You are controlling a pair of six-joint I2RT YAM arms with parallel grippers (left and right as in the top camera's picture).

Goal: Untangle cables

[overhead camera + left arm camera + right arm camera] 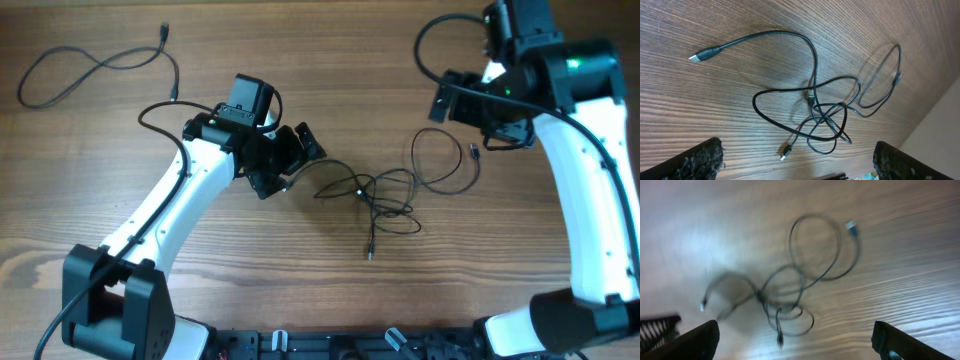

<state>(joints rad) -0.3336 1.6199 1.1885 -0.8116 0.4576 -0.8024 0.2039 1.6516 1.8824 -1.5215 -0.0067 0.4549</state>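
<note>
Wood-grain table (300, 290) is seen throughout. Tangled cables (378, 195) are bunched at its centre, at three o'clock just beside the left gripper (298, 160) and at eight o'clock of the right gripper (795, 340). Both grippers are spread wide, with nothing grasped. A loose cable (90, 70) is seen farther off at ten o'clock.
</note>
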